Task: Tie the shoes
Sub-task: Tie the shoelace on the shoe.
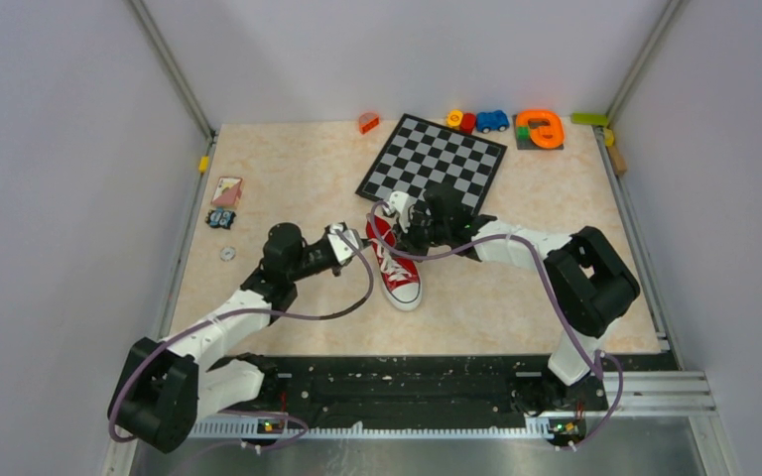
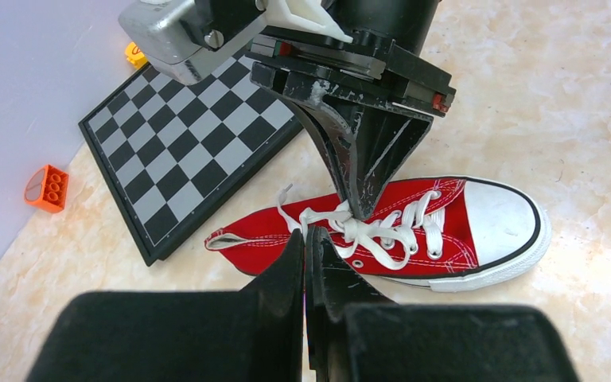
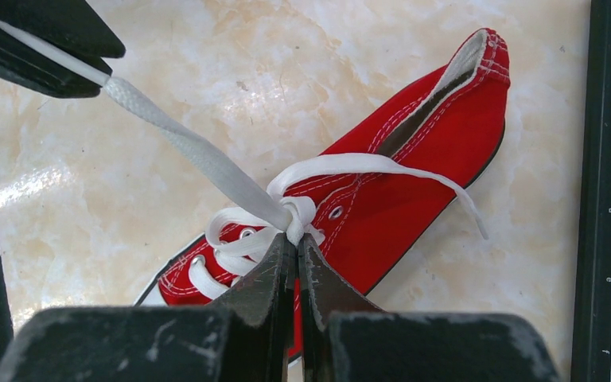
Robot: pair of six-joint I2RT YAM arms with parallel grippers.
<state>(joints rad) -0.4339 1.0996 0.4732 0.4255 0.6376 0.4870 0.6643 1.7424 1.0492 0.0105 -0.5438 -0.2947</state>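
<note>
Left claw [image 2: 305, 243] is clamped on one white lace [image 3: 191, 151], holding it taut off the knot. Right claw [image 3: 296, 247] points down, tips together right on that knot, and I can't tell if a strand is caught. Both arms reach in from either side, elbows bent. The red shoe [image 1: 397, 270] sits mid-way on the surface [image 1: 288, 178], heel by the chessboard [image 1: 435, 164]. In my top view the claws hide the knot.

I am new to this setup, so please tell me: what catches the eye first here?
A red sneaker lies mid-table, toe toward the arms. The left gripper pinches a white lace pulled taut from the knot, where the shut right gripper rests. Behind the shoe lies a chessboard.
</note>
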